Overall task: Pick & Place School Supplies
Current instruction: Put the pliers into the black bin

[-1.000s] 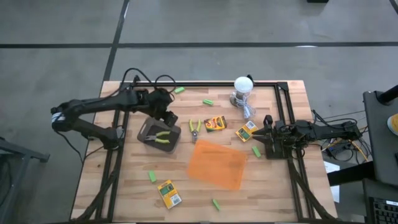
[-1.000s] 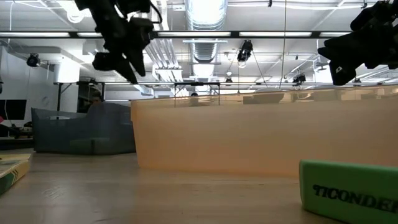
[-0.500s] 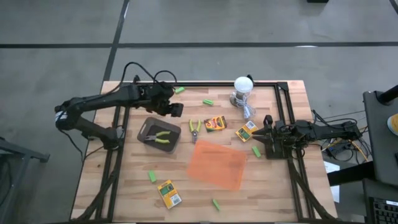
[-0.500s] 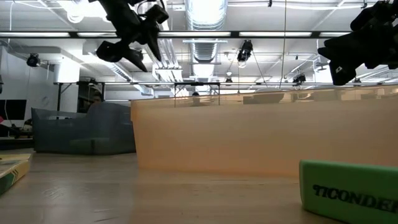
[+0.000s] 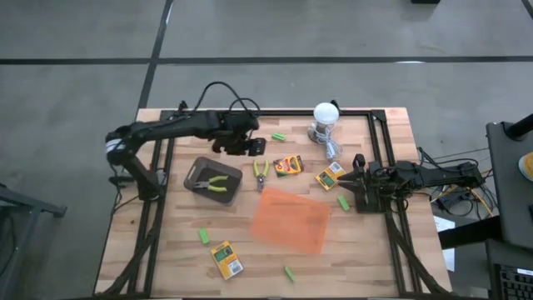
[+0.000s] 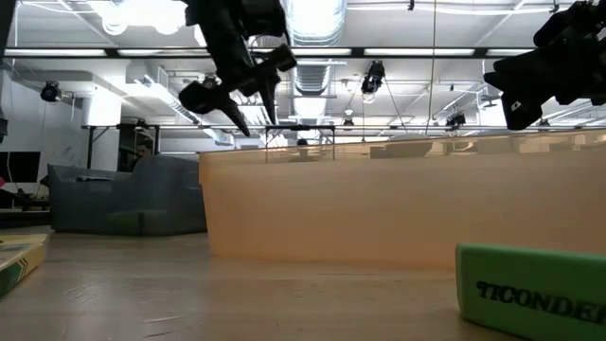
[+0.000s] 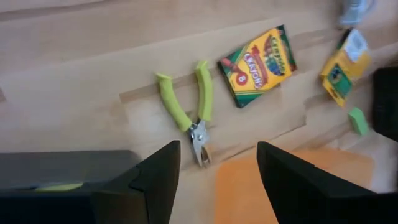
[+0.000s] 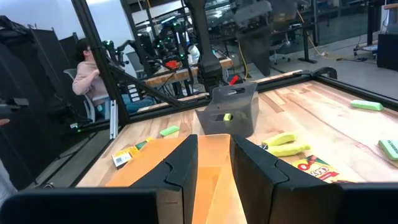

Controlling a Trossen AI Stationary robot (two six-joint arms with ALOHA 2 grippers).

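a: item one, left tool (image 5: 250,147): we log it above the worktop (image 5: 166,250), fingers spread, nothing between them. it hangs just beside the loose green-handled pliers (image 5: 261,172), which lie flat between the dark bin (image 5: 198,172) and the crayon box (image 5: 288,165).

b: agreed. the bin already holds a second pair of pliers (image 5: 218,185), so we judge the step in hand to be the reach for the loose pair.

a: item two, right tool (image 5: 350,185): parked at the right edge of the worktop, fingers set narrow with a slit between them, gripping nothing we can see.

b: next move, in our judgement: bring the left tool over the handles, turn it to straddle them, lower and close. the crayon box sits near; we would keep the fingers off it.

a: elsewhere: another crayon box (image 5: 226,259) and green pieces (image 5: 204,237) scattered near the orange tray (image 5: 291,221).
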